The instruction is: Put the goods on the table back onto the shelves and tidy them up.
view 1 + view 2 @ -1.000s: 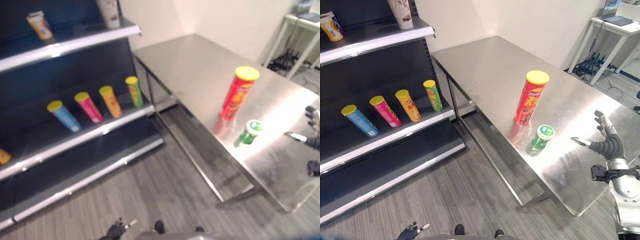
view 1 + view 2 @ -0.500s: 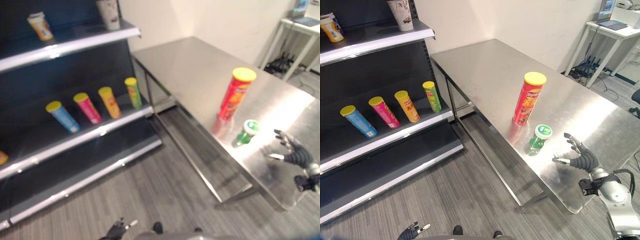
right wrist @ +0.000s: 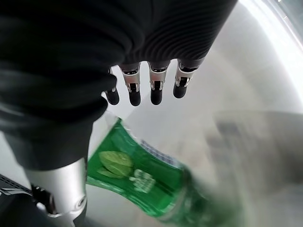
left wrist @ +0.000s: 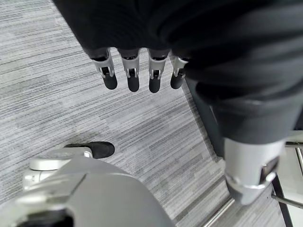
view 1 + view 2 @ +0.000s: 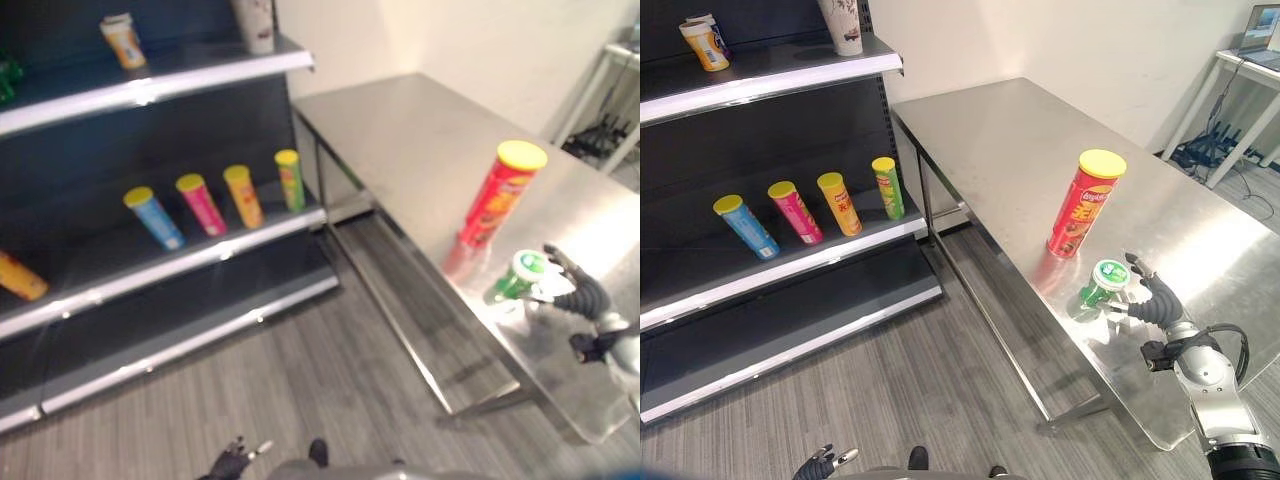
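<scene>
A tall red can with a yellow lid (image 5: 1086, 203) stands upright on the steel table (image 5: 990, 130). Just in front of it stands a short green container with a white and green lid (image 5: 1103, 282). My right hand (image 5: 1152, 302) is open right beside that container; in the right wrist view the green container (image 3: 142, 182) lies between the straight fingers (image 3: 135, 92) and the thumb (image 3: 61, 189), with no grip on it. My left hand (image 5: 820, 463) hangs low over the floor, its fingers (image 4: 132, 78) relaxed and holding nothing.
Dark shelves (image 5: 790, 72) stand left of the table. The middle shelf holds blue (image 5: 745, 227), pink (image 5: 795, 212), orange (image 5: 840, 204) and green (image 5: 888, 187) cans standing upright. The top shelf carries an orange cup (image 5: 702, 45) and a paper cup (image 5: 845, 25). A white desk (image 5: 1240, 70) stands far right.
My right hand has come in from the table's right edge to the green container, now set between thumb and fingers. The camera has shifted; cans and shelves have stayed put.
</scene>
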You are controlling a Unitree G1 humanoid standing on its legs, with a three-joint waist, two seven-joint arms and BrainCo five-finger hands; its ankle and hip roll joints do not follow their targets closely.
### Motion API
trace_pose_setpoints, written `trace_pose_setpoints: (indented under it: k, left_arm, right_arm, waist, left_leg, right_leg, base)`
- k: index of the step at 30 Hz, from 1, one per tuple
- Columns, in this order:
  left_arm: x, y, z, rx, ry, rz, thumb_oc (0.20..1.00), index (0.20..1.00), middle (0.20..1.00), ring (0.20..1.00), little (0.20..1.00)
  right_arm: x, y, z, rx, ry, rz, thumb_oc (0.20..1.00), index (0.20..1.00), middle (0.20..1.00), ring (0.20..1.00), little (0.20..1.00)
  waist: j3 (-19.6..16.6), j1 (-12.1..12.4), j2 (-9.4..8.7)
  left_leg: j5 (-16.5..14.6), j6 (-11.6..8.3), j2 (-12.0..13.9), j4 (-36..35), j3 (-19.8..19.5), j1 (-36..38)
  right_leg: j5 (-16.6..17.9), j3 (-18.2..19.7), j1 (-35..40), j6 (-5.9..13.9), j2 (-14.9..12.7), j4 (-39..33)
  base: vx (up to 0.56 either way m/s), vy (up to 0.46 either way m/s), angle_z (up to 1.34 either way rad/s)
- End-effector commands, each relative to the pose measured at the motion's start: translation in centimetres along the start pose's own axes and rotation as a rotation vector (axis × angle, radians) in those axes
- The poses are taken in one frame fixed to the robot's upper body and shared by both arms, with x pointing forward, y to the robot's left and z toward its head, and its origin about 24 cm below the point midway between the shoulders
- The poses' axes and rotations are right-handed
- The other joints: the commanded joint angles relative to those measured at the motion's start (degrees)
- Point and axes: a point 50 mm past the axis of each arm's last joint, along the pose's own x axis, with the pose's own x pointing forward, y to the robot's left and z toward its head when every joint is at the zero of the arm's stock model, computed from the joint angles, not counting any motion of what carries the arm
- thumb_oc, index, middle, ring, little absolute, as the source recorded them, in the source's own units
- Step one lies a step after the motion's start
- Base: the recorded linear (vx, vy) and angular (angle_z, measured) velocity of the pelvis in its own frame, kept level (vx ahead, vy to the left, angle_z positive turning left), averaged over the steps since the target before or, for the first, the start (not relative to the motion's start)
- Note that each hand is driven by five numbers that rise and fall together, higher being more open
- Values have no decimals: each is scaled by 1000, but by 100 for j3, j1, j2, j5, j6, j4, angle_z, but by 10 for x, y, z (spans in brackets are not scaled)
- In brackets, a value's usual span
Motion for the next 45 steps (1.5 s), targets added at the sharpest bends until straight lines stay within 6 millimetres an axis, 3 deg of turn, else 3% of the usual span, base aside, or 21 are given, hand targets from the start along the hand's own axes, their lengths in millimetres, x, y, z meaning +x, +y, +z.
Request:
trace_pose_setpoints:
  k: [1, 8, 14, 18, 19, 23, 24, 25, 26, 27, 30, 31, 32, 33, 36, 37, 39, 42, 45]
  left_arm:
    - [8, 11, 28, 7, -73, 41, 1000, 1000, 1000, 1000, 1000]
    - [8, 14, 30, 4, -75, 54, 1000, 1000, 1000, 1000, 1000]
    - [9, 15, 33, -12, -88, 63, 1000, 1000, 1000, 1000, 1000]
    - [8, 17, 34, -27, -97, 68, 1000, 1000, 1000, 1000, 1000]
    - [8, 17, 34, -26, -97, 67, 1000, 1000, 1000, 1000, 1000]
    - [6, 20, 33, -36, -109, 71, 1000, 1000, 1000, 1000, 1000]
    - [6, 20, 33, -38, -109, 72, 1000, 1000, 1000, 1000, 1000]
    - [7, 20, 41, -38, -138, 67, 1000, 1000, 1000, 1000, 1000]
    - [7, 20, 41, -41, -140, 68, 1000, 1000, 1000, 1000, 1000]
    - [9, 16, 48, -45, -160, 57, 1000, 1000, 1000, 1000, 1000]
    - [10, 11, 47, -50, -154, 47, 1000, 1000, 1000, 1000, 1000]
    - [10, 7, 42, -55, -133, 39, 1000, 1000, 1000, 1000, 1000]
    - [10, 7, 42, -55, -133, 39, 1000, 1000, 1000, 1000, 1000]
    - [10, 8, 39, -57, -116, 49, 1000, 1000, 1000, 1000, 1000]
    - [11, 11, 40, -48, -111, 69, 1000, 1000, 1000, 1000, 1000]
    - [9, 8, 32, -25, -87, 69, 1000, 1000, 1000, 1000, 1000]
    - [10, 9, 32, -13, -86, 71, 1000, 1000, 1000, 1000, 1000]
    - [10, 14, 42, 10, -118, 90, 1000, 1000, 1000, 1000, 1000]
    - [10, 21, 50, 32, -140, 105, 1000, 1000, 1000, 1000, 1000]
  right_arm:
    - [17, -14, 32, -6, -146, -72, 200, 200, 200, 200, 200]
    - [15, -11, 38, 37, -183, -64, 200, 200, 200, 200, 200]
    - [1, -28, 51, 43, -254, -121, 200, 200, 200, 200, 200]
    - [-19, -46, 91, 126, -482, -175, 200, 200, 200, 200, 200]
    - [-20, -46, 91, 126, -481, -176, 200, 200, 200, 200, 200]
    - [-25, -43, 137, 89, -702, -111, 200, 200, 200, 200, 200]
    - [-25, -43, 137, 89, -703, -111, 200, 200, 200, 200, 200]
    - [-24, -40, 162, 100, -816, -77, 200, 200, 200, 200, 200]
    - [-23, -40, 162, 101, -819, -76, 200, 200, 200, 200, 200]
    - [-24, -38, 178, 122, -898, -57, 200, 200, 200, 200, 200]
    - [-26, -36, 190, 106, -952, -55, 200, 200, 200, 200, 200]
    - [-29, -33, 195, 136, -986, -44, 200, 200, 200, 200, 200]
    - [-29, -33, 195, 137, -986, -44, 200, 200, 200, 200, 200]
    - [-30, -30, 202, 144, -1024, -50, 200, 200, 200, 200, 200]
    - [-31, -27, 207, 137, -1048, -58, 200, 200, 200, 200, 200]
    - [-31, -26, 211, 66, -1044, -138, 200, 200, 200, 200, 200]
    - [-28, -26, 211, 51, -1034, -166, 200, 200, 200, 200, 200]
    - [-17, -26, 218, 18, -1028, -270, 200, 200, 200, 200, 200]
    - [-13, -28, 220, 1, -1016, -324, 200, 200, 200, 200, 200]
  waist:
    - [65, 209, -125]
    - [65, 236, -138]
    - [80, 169, -138]
    - [92, 81, -117]
    - [89, 85, -116]
    - [105, 152, -105]
    - [112, 149, -103]
    - [327, 268, -131]
    - [332, 242, -133]
    - [533, 358, -178]
    - [510, 377, -183]
    - [419, 433, -164]
    - [414, 434, -167]
    - [349, 475, -181]
    - [272, 439, -211]
    - [-15, 429, -29]
    - [-53, 460, -40]
    - [-104, 670, -134]
    - [-84, 703, -167]
  left_leg:
    - [-504, -389, 380, 74, 252, 175]
    - [-487, -431, 414, 74, 229, 169]
    - [-470, -475, 468, 74, 230, 161]
    - [-419, -542, 546, 74, 213, 103]
    - [-419, -543, 548, 74, 211, 101]
    - [-348, -608, 683, 74, 149, 92]
    - [-350, -611, 688, 74, 152, 98]
    - [-285, -631, 713, 431, 89, -135]
    - [-322, -631, 712, 511, 69, -188]
    - [-345, -708, 673, 1056, -28, -659]
    - [-265, -742, 764, 1129, 30, -918]
    - [-7, -753, 988, 754, 163, -892]
    - [22, -756, 988, 705, 169, -871]
    - [240, -775, 1197, 228, 263, -905]
    - [288, -807, 1403, 74, 495, -1068]
    - [289, -858, 1458, 74, 947, -848]
    - [258, -835, 1363, 74, 982, -793]
    - [-40, -475, 816, 75, 974, -596]
    - [-242, -171, 311, 74, 851, -458]
  right_leg:
    - [-116, -490, 97, 411, -505, 44]
    - [-149, -543, 118, 384, -474, 44]
    - [-186, -561, 126, 364, -431, 44]
    - [-230, -522, 76, 330, -352, 44]
    - [-231, -524, 75, 328, -349, 44]
    - [-340, -447, 61, 237, -194, 44]
    - [-341, -443, 65, 234, -189, 44]
    - [-349, -416, 27, 164, -169, 44]
    - [-347, -429, 20, 162, -169, 44]
    - [-371, -542, 21, 104, -209, 44]
    - [-425, -724, 55, 111, -224, 44]
    - [-443, -845, 82, 179, -234, 44]
    - [-443, -843, 78, 178, -233, 44]
    - [-467, -921, 69, 224, -264, 44]
    - [-517, -1001, 20, 266, -326, 44]
    - [-488, -1242, 223, 420, -563, 44]
    - [-435, -1296, 274, 484, -696, 44]
    - [-102, -1432, 351, 704, -1381, 399]
    - [426, -1312, 110, 703, -1935, 1385]
  base:
    - [9, -18, 7]
    - [3, -31, 7]
    - [-2, -33, 2]
    - [-22, -74, 6]
    - [-14, -59, 5]
    - [-8, -108, 6]
    - [-133, -110, 2]
    - [-132, -78, 4]
    - [-265, -135, 4]
    - [-162, -54, 11]
    - [-30, 29, 57]
    - [64, 61, 79]
    - [123, 142, 62]
    - [85, 136, 65]
    - [162, 241, 41]
    - [432, 606, 23]
    - [308, 449, 53]
    - [206, 389, 46]
    - [162, 370, 33]
